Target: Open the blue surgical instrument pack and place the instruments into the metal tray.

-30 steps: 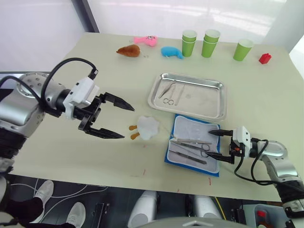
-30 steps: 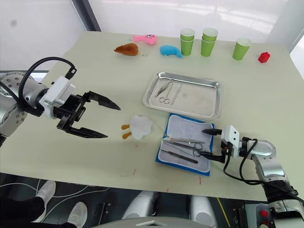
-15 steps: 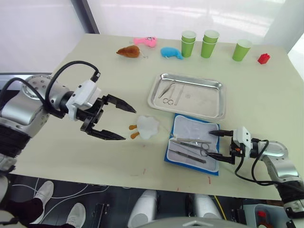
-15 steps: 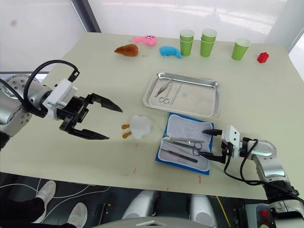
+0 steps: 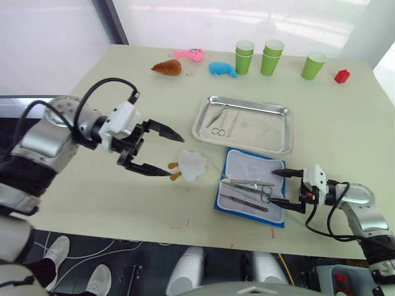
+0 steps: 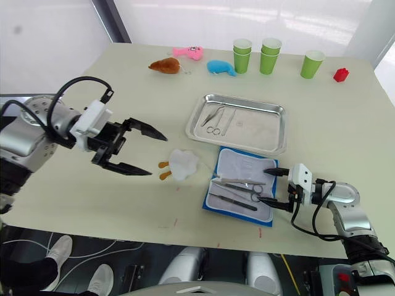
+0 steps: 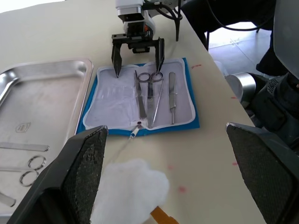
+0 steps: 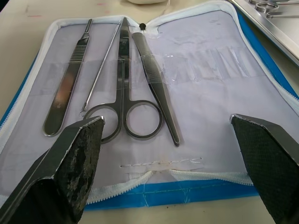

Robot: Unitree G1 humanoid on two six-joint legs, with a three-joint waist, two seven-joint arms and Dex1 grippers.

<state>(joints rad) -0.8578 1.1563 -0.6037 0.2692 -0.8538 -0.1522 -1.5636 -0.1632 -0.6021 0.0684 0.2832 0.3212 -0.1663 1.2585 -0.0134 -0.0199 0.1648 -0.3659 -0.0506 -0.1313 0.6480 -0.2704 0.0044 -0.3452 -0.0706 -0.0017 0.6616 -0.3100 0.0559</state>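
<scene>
Blue surgical instrument pack (image 6: 239,186) lay open, lower centre of frame, just below metal tray (image 6: 237,123). Instruments (image 8: 122,93) inside: thin stiff steel, light, slippery; best pinched mid-shank or at the scissors' rings. Right gripper (image 6: 271,186) at pack's right edge, fingers apart, empty. Left gripper (image 6: 141,151) mid-left, wide apart, holding nothing.

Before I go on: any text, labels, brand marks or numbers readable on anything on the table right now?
No text can be read.
Shiny steel metal tray: a small stamped mark on its floor, too small to read.
Open blue surgical instrument pack: the pale lining faces up, no lettering visible.
Green paper cups: plain.
</scene>
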